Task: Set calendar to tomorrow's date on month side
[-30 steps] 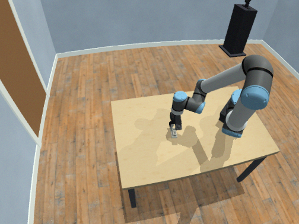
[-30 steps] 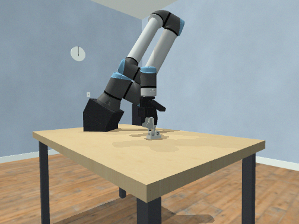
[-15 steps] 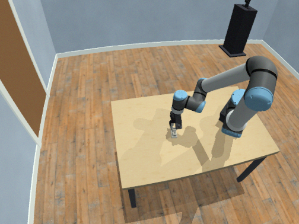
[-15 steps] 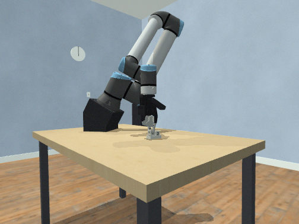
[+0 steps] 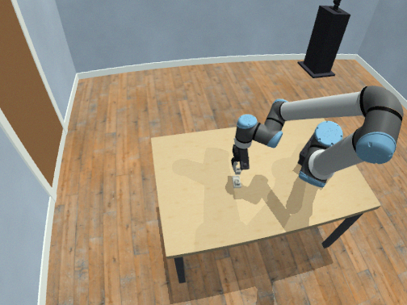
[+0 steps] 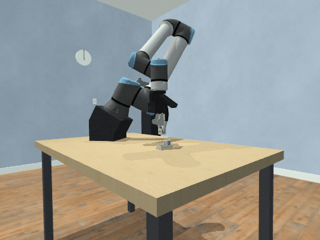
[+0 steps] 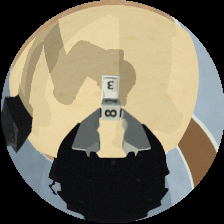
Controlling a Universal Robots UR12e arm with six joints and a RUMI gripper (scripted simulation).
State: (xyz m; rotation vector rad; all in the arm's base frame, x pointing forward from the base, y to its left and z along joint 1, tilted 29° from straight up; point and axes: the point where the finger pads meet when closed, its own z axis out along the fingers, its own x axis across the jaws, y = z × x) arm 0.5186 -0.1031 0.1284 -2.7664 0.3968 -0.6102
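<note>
Two fingers of the pincer (image 5: pixel 237 169) (image 6: pixel 162 131) (image 7: pixel 111 115) are standing partly open, clamping a cube marked 8 on top (image 5: pixel 237 170) (image 6: pixel 160 131) (image 7: pixel 111 112) above the table (image 5: pixel 182 218) (image 6: pixel 152 171) (image 7: pixel 155 55). Beyond, the 3-topped cube (image 5: pixel 237 182) (image 6: pixel 168 143) (image 7: pixel 110 84) is sitting in the tray (image 5: pixel 237 177) (image 6: pixel 162 147) (image 7: pixel 110 95). Uneven grip could be risking slip during turning; misalignment, rim-catching or an inverted digit.

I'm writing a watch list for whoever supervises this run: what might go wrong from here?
The cube hangs above the table in the gripper, so a slip would likely drop it. On lowering, it might knock the other cube sitting in the tray. Its turn could also end wrong, leaving a digit sideways or inverted.
</note>
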